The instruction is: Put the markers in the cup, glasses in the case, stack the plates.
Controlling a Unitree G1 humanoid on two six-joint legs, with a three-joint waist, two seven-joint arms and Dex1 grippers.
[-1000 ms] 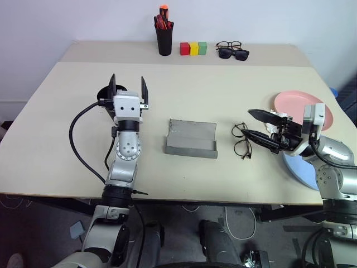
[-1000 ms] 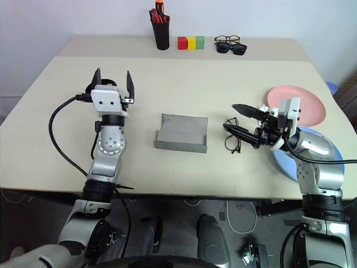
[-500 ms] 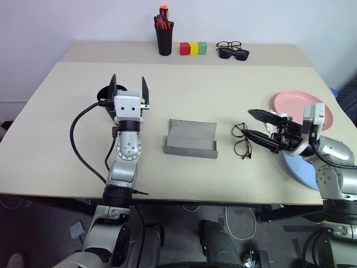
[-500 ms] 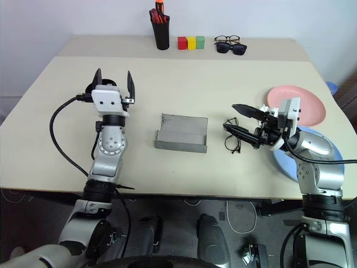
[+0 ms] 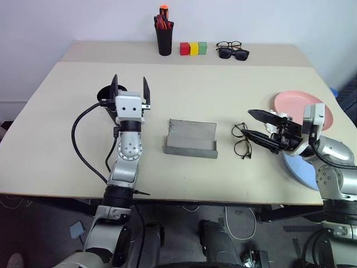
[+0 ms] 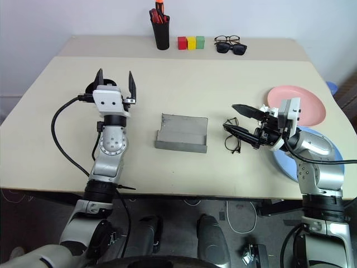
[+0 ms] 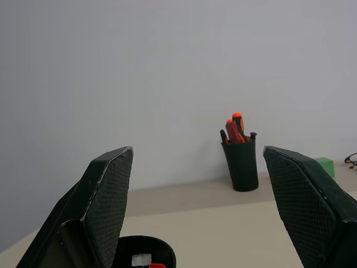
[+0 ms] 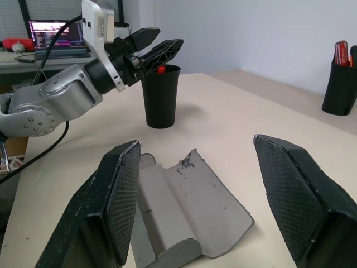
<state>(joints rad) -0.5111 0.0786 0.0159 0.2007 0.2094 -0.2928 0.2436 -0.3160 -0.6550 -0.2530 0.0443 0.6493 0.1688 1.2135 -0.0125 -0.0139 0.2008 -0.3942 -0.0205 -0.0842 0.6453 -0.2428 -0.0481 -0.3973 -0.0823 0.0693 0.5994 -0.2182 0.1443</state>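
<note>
No legible writing on case (image 5: 191,138), cup (image 8: 160,96) or glasses (image 5: 241,140). Left fingers (image 5: 114,87) spread wide, empty; right fingers (image 5: 262,116) likewise, beside glasses.

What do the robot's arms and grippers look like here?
Both arms are silver-grey metal with round joint housings. Each gripper, left and right, has a white block at the wrist and two black, wedge-shaped jaws with a fine cross-hatched grip texture. A loose black cable loops beside the left arm.
</note>
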